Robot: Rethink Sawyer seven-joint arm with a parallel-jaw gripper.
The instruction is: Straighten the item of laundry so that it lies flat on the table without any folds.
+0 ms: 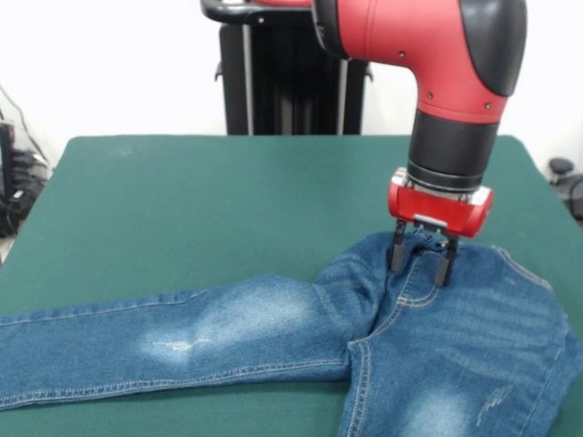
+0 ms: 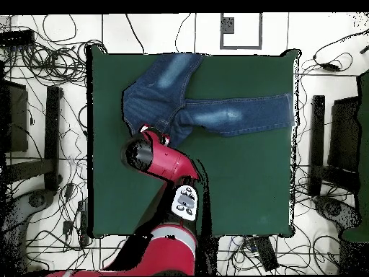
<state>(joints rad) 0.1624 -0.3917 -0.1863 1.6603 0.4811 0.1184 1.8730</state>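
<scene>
Claw at the jeans' waistband

Claw (image 1: 422, 256) stands vertical, 2 fingers spread, tips touching the waistband of the jeans (image 1: 273, 332). Jeans lie on the green surface (image 1: 182, 200) toward its front edge, 1 leg stretched sideways, the other running off the near edge, crotch creased.

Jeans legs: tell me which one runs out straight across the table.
The leg stretching sideways from the pincer; the other leg runs off the table's near edge.
</scene>
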